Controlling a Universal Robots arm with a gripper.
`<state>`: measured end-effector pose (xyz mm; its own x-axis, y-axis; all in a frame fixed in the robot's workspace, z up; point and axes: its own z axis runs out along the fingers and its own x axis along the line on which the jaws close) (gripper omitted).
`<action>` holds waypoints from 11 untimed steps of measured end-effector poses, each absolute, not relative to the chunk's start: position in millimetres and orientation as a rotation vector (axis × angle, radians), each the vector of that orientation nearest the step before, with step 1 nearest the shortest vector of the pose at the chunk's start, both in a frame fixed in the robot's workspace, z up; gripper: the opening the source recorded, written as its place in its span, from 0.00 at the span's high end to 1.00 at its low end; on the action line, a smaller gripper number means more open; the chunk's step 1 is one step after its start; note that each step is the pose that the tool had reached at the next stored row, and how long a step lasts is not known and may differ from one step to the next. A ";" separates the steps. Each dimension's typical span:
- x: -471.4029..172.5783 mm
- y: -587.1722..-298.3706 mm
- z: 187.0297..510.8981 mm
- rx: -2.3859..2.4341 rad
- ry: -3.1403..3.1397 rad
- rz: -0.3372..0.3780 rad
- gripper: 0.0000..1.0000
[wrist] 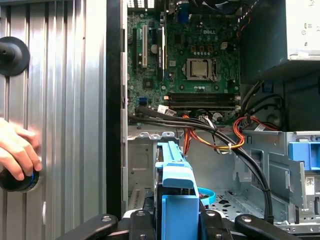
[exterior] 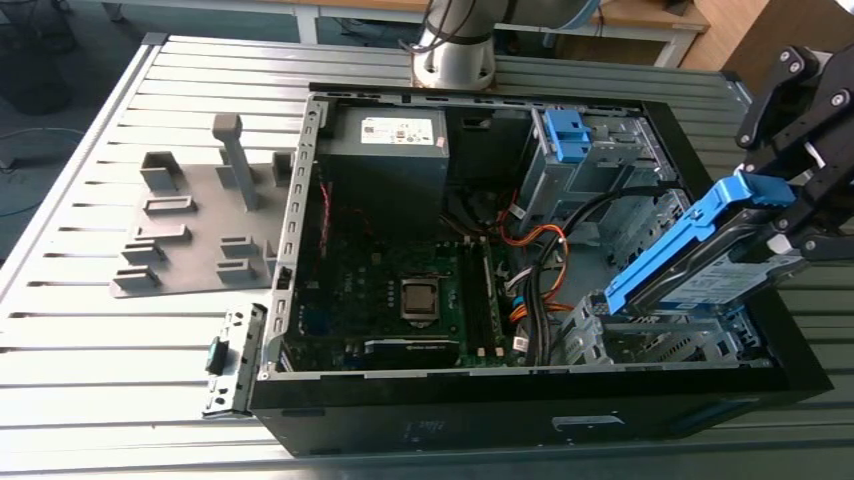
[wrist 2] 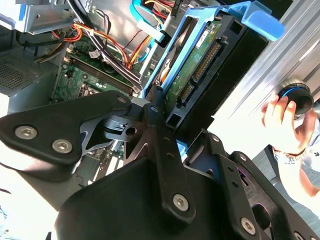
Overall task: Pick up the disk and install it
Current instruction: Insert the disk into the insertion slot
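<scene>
Two fingers [wrist 2: 160, 130] of your gripper [exterior: 785, 226] grip the blue-framed disk [exterior: 694, 265] by its end, holding it tilted above the open computer case [exterior: 534, 422] at the exterior view's right, over the silver drive cage [exterior: 643, 345], with the motherboard [exterior: 387, 282] beyond it and the grey power supply [exterior: 387, 152] at the far wall
</scene>
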<state>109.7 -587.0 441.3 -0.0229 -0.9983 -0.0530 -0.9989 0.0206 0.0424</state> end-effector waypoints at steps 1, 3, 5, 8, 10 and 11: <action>109.7 -586.8 441.0 -2.190 2.238 0.106 0.63; 109.8 -586.7 440.2 -2.190 2.238 0.106 0.63; 109.8 -586.5 439.7 -2.190 2.238 0.106 0.63; 109.8 -586.4 438.9 -2.190 2.238 0.105 0.63; 109.8 -586.3 438.5 -2.190 2.238 0.106 0.63; 109.8 -586.3 438.3 -2.190 2.238 0.106 0.63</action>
